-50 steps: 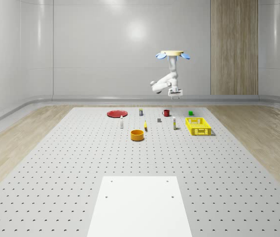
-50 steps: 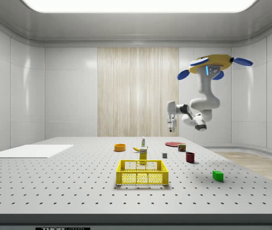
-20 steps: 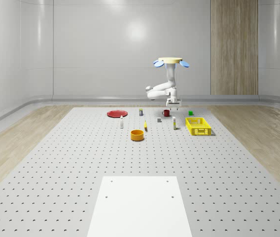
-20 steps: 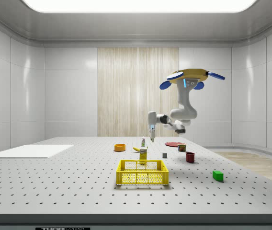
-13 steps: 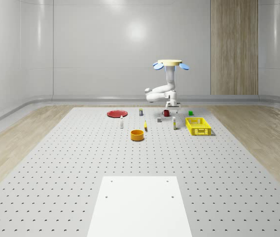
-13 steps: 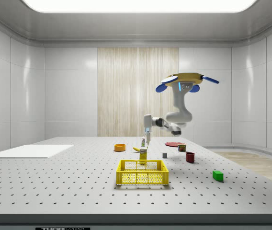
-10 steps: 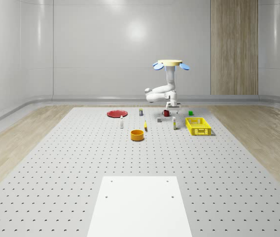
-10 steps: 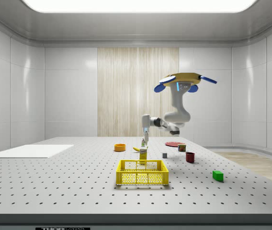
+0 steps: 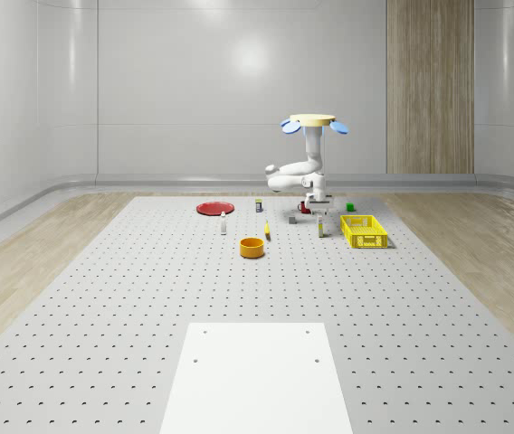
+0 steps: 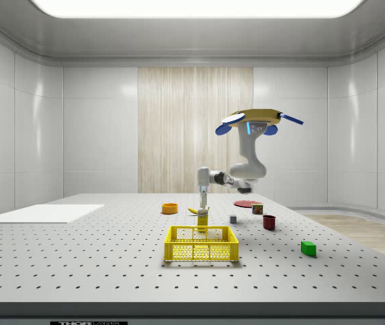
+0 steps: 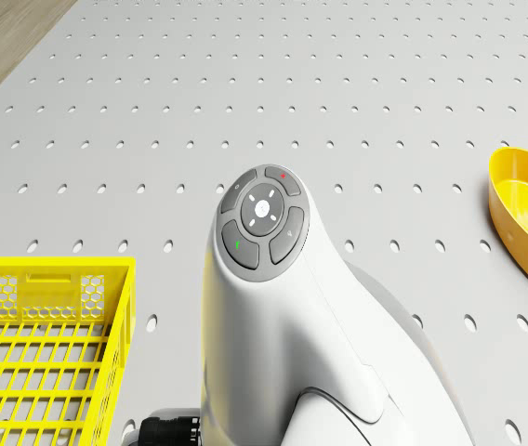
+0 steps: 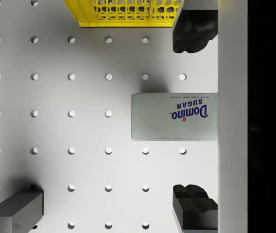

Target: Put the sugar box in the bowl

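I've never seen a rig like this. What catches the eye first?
A drone hovering over the table, its white arm bent down so the gripper hangs open just above the upright sugar box. Beside the box stands a yellow basket; the orange bowl waits apart.

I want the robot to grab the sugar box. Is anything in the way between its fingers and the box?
Nothing visible is in the way. In the wrist view the sugar box lies between the two open fingers, with only bare table between it and them. The drone hovers above, and the gripper hangs just over the box.
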Controlling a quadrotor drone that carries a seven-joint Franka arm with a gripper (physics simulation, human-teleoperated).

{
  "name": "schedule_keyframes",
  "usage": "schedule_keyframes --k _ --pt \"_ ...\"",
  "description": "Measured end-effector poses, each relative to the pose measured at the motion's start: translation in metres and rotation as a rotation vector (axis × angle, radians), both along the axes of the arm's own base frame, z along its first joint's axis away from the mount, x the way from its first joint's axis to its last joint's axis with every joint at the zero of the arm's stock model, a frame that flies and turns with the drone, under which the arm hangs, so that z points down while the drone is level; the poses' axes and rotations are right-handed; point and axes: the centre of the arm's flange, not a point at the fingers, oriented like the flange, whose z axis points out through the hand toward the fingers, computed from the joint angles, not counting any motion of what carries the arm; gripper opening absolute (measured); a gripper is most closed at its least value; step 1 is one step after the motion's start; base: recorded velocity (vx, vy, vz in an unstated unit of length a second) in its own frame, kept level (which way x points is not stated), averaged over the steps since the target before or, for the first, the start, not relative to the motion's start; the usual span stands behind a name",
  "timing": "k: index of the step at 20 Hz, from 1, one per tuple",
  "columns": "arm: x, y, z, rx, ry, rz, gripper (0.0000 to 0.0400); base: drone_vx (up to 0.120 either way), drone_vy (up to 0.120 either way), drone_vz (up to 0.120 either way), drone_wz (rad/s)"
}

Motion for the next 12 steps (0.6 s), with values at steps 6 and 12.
schedule_keyframes --k 6,12 --pt "0.000 0.000 0.010 0.000 0.000 0.000 0.0400 0.013 0.000 0.000 0.000" --pt "-0.001 0.000 0.027 0.000 0.000 0.000 0.0400 0.000 0.000 0.000 0.000"
